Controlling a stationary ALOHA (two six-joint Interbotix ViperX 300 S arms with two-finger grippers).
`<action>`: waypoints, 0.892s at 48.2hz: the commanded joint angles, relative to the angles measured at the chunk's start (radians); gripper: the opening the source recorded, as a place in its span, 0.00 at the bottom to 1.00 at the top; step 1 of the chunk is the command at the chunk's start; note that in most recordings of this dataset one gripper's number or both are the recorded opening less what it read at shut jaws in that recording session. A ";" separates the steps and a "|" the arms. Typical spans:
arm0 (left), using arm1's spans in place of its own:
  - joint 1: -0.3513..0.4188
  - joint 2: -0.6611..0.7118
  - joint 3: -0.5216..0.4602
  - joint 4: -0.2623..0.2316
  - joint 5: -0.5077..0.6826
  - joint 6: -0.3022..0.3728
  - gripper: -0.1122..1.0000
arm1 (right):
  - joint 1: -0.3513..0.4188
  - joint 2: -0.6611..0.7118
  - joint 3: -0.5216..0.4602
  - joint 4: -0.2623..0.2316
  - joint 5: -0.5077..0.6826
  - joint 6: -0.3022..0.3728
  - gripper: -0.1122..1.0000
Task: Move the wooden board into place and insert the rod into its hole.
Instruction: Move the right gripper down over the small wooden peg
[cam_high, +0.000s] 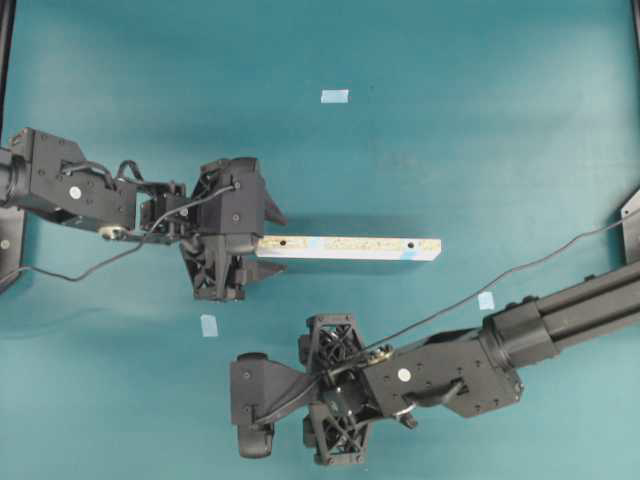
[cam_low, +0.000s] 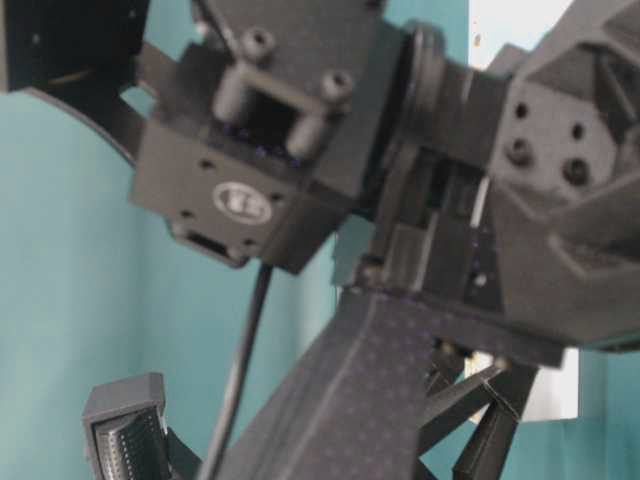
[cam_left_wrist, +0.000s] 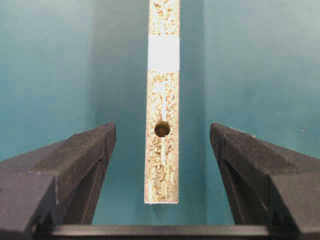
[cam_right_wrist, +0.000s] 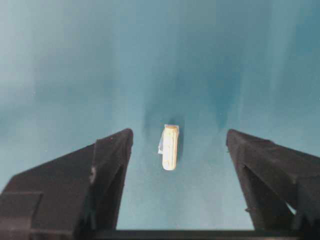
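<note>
The wooden board (cam_high: 350, 247) lies flat across the middle of the teal table, long axis left to right. Its left end sits between the fingers of my left gripper (cam_high: 276, 243), which is open and touches neither side. In the left wrist view the board (cam_left_wrist: 162, 170) runs straight away from me, with its dark round hole (cam_left_wrist: 162, 128) level with the fingertips and a pale patch (cam_left_wrist: 164, 53) beyond. The rod (cam_right_wrist: 170, 147), a short cream peg, lies on the table between the spread fingers of my right gripper (cam_right_wrist: 179, 132), which is open and clear of it. The overhead view hides the rod under the right gripper (cam_high: 242, 405).
Three small pale-blue tape squares lie on the table: one at the back (cam_high: 334, 96), one left of centre (cam_high: 209, 325), one right of centre (cam_high: 486, 300). The right arm (cam_high: 520, 335) stretches in from the right edge. The table-level view is filled by dark arm parts (cam_low: 330, 120).
</note>
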 joint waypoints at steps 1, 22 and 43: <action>-0.011 -0.025 -0.008 0.002 -0.008 0.000 0.80 | 0.002 -0.018 -0.023 -0.003 -0.002 0.002 0.80; -0.017 -0.025 -0.008 0.002 -0.008 -0.002 0.80 | -0.005 0.002 -0.025 -0.032 -0.031 0.071 0.76; -0.017 -0.023 -0.008 0.002 -0.008 -0.002 0.80 | -0.005 0.002 -0.026 -0.069 -0.037 0.130 0.66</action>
